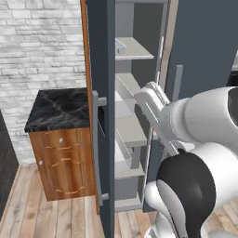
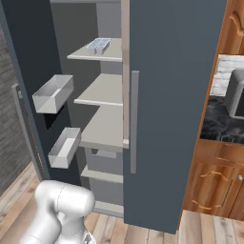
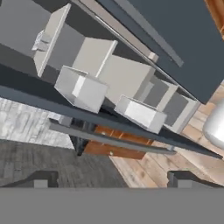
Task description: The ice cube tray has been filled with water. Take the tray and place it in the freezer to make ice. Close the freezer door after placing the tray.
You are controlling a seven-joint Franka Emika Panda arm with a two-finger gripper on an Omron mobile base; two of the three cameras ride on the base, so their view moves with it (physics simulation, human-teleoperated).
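Tray with water shelved at twelve o'clock inside freezer; gripper spread, empty, backed off so freezer door can swing closed.

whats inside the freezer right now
The ice cube tray with its water lies on the top shelf of the freezer. The shelves below look bare. Two grey bins hang on the open freezer door. The lower drawers' contents are hidden.
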